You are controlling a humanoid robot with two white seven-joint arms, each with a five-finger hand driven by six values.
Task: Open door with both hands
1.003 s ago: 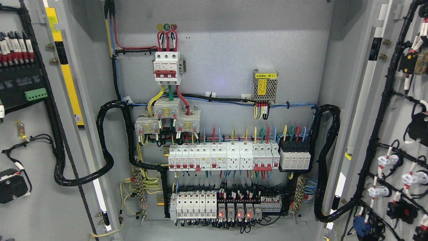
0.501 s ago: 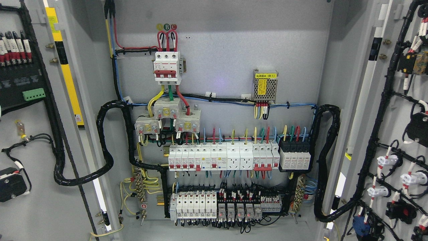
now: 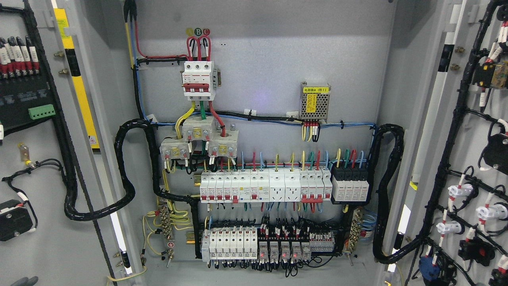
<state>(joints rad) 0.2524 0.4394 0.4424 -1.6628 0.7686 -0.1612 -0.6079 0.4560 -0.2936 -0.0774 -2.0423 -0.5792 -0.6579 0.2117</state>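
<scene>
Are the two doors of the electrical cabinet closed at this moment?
No, the left door and the right door both stand swung wide open, showing the breakers and wiring mounted inside the cabinet.

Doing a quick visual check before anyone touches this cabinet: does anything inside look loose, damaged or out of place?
Nothing looks damaged. Both doors, left door and right door, stand wide open. The breaker rows sit straight. One oddity: thin yellow wires by the lower-left terminal strip loop loosely, unlike the bundled black conduit.
</scene>
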